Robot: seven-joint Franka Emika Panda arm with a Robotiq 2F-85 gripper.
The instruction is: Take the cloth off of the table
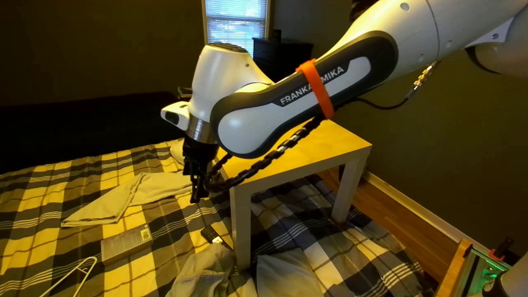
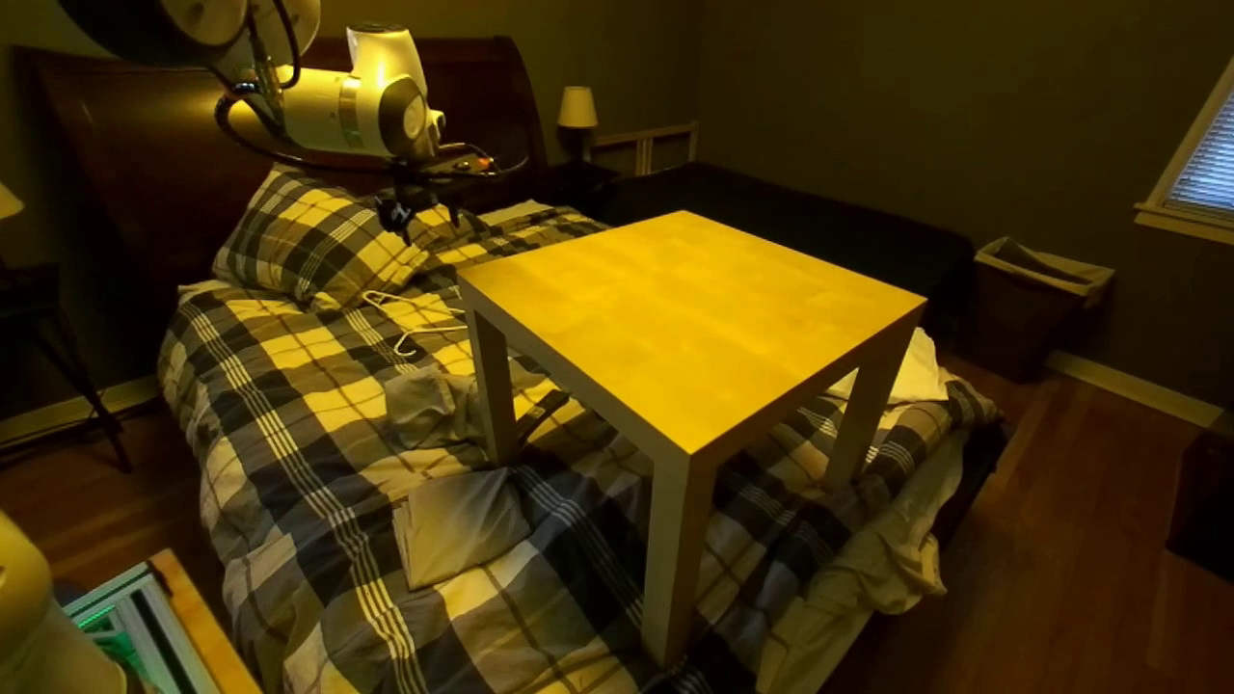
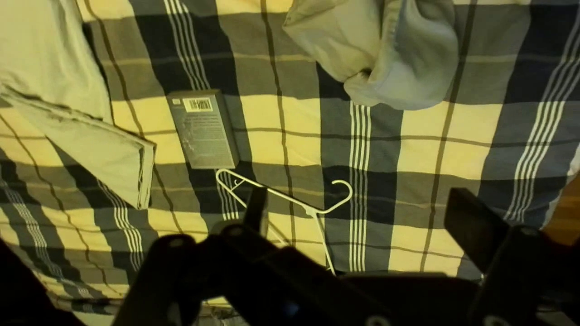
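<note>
If the crumpled cloth (image 2: 431,410) is our one: on the bed (image 2: 280,439), just beside a table leg (image 2: 493,386).
Cloth feel: probably light, floppy, not fragile; I'd pinch a raised fold up top.
Gripper (image 3: 360,209): jaws wide apart, holding nothing.

Square table (image 2: 689,318) with smooth yellow wood-look top and thick pale legs stands upright on plaid bedspread (image 2: 289,434), crumpled grey cloth (image 2: 431,410) just beside one leg, flat folded grey cloth (image 2: 461,528) near that same leg, both on the bedspread, can't tell which cloth the task means.
</note>
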